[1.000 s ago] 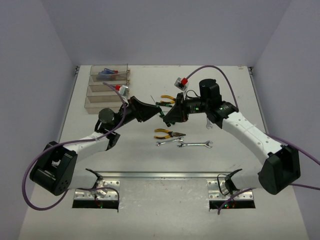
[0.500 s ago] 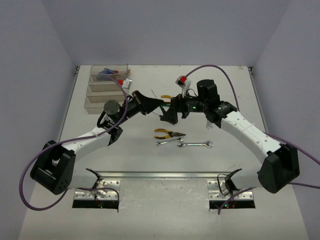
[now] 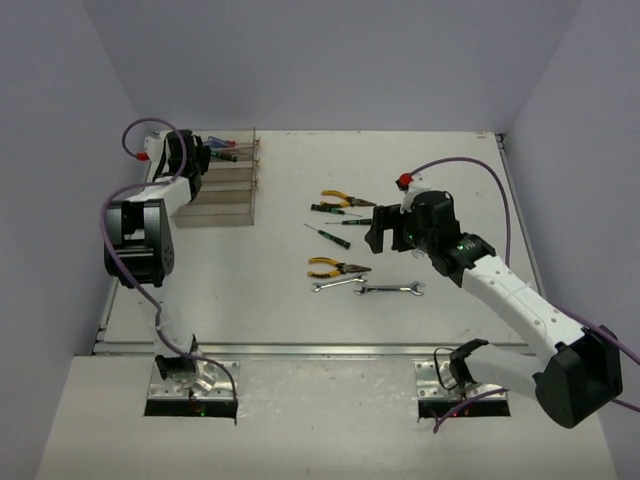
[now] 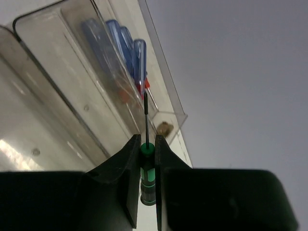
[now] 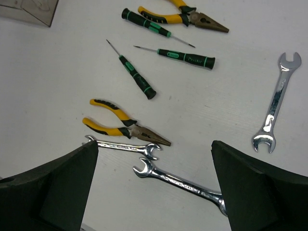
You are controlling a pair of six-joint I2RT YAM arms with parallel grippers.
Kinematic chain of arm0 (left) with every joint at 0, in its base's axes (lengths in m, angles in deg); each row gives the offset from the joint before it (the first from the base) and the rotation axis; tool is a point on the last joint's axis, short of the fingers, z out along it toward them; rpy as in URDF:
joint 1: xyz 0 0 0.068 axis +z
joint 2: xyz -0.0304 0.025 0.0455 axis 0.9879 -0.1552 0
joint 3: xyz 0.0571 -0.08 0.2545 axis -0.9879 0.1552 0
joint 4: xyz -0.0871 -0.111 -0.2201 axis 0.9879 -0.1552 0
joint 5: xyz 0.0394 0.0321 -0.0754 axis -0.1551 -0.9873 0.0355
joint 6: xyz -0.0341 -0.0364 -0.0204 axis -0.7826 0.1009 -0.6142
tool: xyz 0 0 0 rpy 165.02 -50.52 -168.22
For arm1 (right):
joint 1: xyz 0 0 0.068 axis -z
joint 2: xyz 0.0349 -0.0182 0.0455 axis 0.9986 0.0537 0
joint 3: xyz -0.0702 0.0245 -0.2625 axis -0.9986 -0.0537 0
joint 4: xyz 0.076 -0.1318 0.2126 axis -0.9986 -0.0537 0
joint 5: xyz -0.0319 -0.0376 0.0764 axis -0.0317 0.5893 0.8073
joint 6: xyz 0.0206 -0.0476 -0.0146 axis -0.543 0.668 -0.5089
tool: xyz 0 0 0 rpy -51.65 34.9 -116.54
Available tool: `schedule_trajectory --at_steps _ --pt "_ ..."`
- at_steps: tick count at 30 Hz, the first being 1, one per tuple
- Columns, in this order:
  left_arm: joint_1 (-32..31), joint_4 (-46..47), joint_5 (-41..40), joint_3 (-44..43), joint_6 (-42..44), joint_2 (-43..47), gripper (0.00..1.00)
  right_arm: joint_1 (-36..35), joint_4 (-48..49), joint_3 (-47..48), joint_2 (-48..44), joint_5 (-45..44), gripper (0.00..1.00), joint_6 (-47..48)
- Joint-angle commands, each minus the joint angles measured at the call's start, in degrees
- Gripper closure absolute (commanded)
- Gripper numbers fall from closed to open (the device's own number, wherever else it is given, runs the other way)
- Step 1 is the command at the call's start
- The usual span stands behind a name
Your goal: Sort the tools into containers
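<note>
Starting leftmost, we see the left end effector (image 4: 146,142) clamped on one black-and-green-handled screwdriver (image 4: 147,159) over the four clear stepped plastic bins (image 3: 215,210). On the white bench (image 3: 250,290) lie three matching screwdrivers (image 5: 137,76), two yellow-handled pliers (image 5: 113,120) and three silver open-end wrenches (image 5: 276,103). Above them the right end effector (image 5: 155,143) hovers with jaws spread wide.

White table (image 5: 48,72); 2 yellow-handled pliers (image 5: 130,127); black-green screwdrivers (image 5: 137,77); 3 silver wrenches (image 5: 274,108); blue-handled screwdrivers (image 4: 138,53); clear bins (image 4: 48,57).
</note>
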Motion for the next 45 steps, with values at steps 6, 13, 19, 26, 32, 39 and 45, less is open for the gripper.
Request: schedule_trajectory --at_steps 6,13,19,26,32,39,45 --pt "2.62 -0.79 -2.1 -10.93 -4.14 -8.83 1.0 0.16 0.79 -2.73 -0.03 0.41 0.01 1.72" --pt "2.74 -1.14 0.1 -11.34 -4.67 -11.92 0.51 0.09 0.64 -3.89 -0.86 -0.46 0.01 3.29" --pt "2.84 -1.43 2.07 -9.38 -5.16 -7.78 0.27 0.18 -1.15 -0.83 3.46 -0.26 0.01 4.43" --pt "4.23 -8.44 7.55 -3.77 -2.77 5.97 0.0 0.18 -7.52 13.03 21.61 7.47 0.22 13.51" --pt "3.08 -2.95 22.17 11.16 3.8 22.2 0.0 -0.9 -11.57 26.83 37.73 7.44 0.48 18.63" --pt "-1.97 -2.71 21.57 24.09 13.3 33.38 0.0 -4.72 -13.62 36.59 50.19 4.13 0.49 20.9" --pt "-2.23 -4.32 20.2 28.74 16.42 35.02 0.0 -6.42 -14.0 39.86 56.78 3.41 0.65 20.58"
